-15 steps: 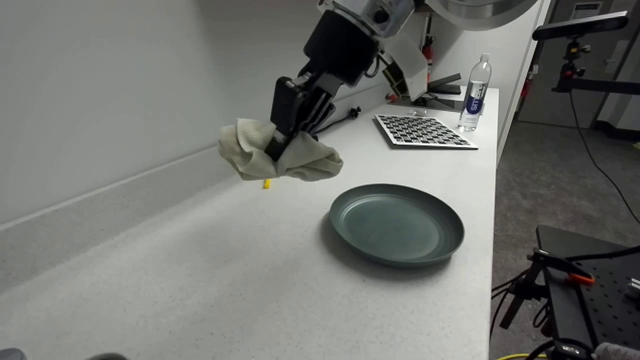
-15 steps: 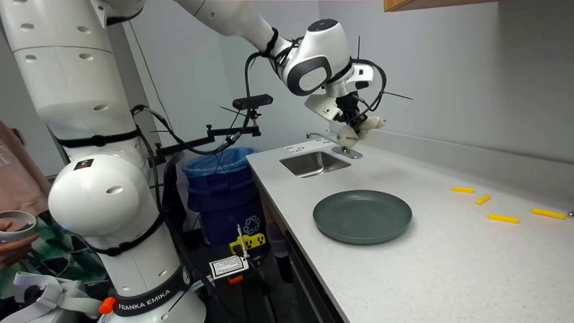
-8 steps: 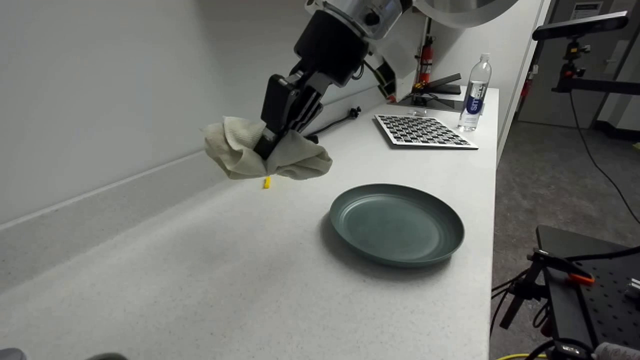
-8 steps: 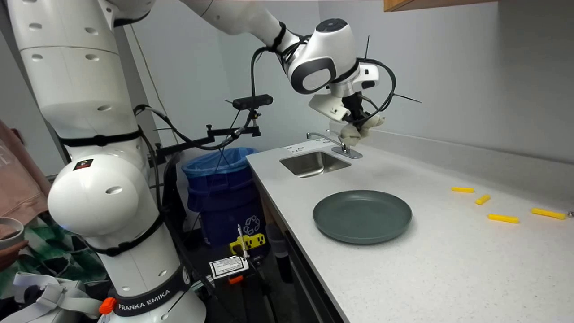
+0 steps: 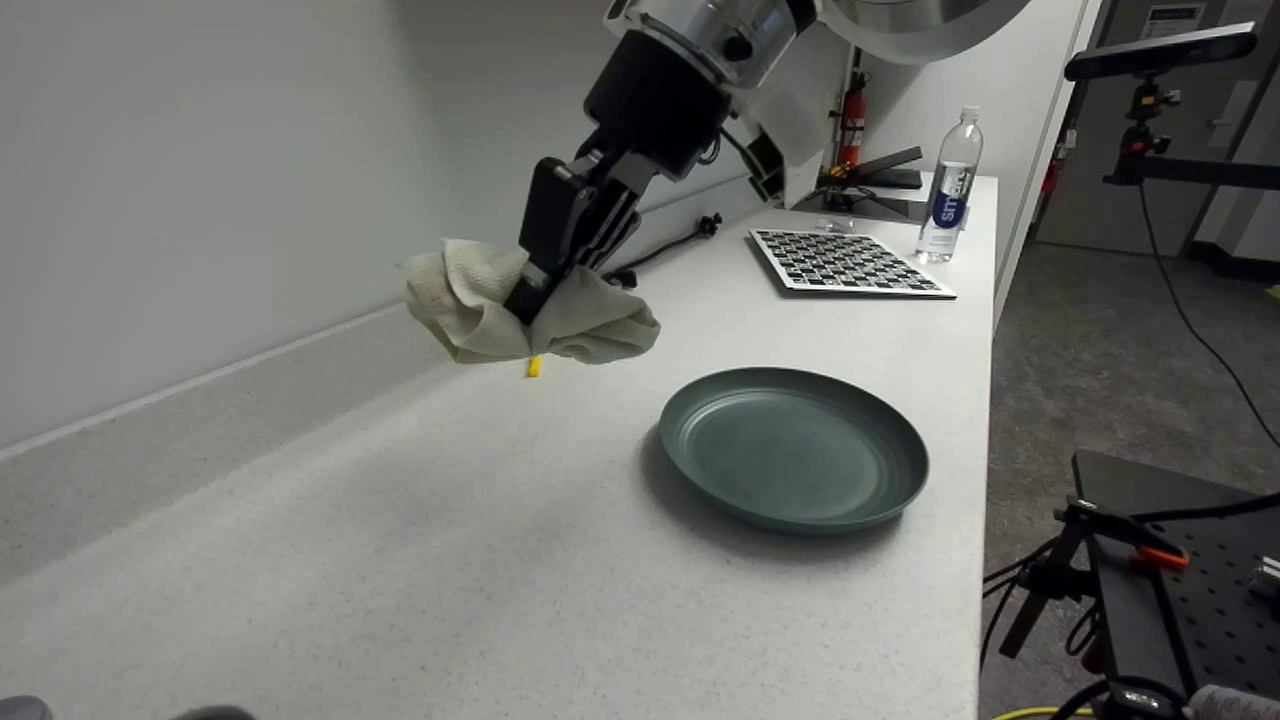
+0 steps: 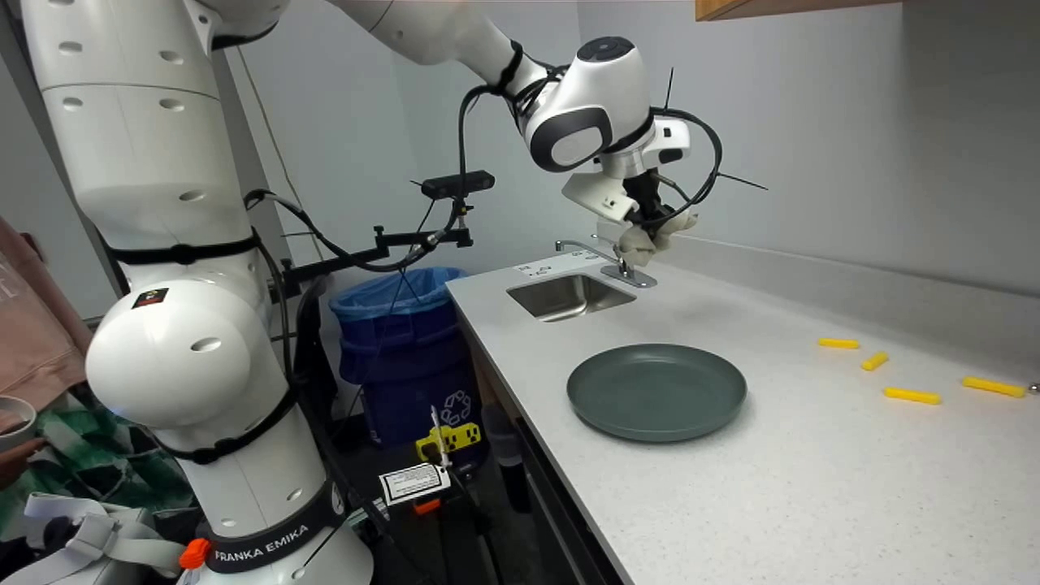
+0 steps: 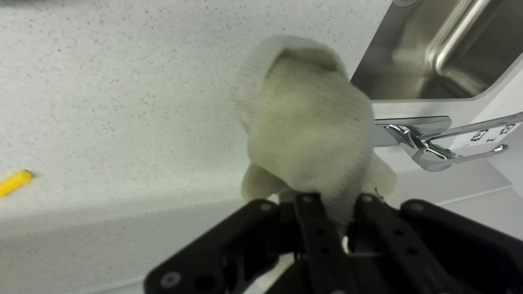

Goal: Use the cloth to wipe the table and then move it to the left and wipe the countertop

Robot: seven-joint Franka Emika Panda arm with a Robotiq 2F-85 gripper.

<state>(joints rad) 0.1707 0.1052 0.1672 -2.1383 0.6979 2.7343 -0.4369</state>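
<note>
Your claw (image 7: 337, 204) is gripping the cloth (image 7: 310, 130) higher than the plate (image 5: 795, 450) and apart; you're probably preparing to wipe the table (image 5: 540, 600), needing to lower first.

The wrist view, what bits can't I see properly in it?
Cloth, wrist view: blurred; the gripper hides part.
Sink, wrist view: cut off by top and right edges.
Yellow stick, wrist view: cut off by left edge.
Tap, wrist view: base partly behind the cloth.
</note>
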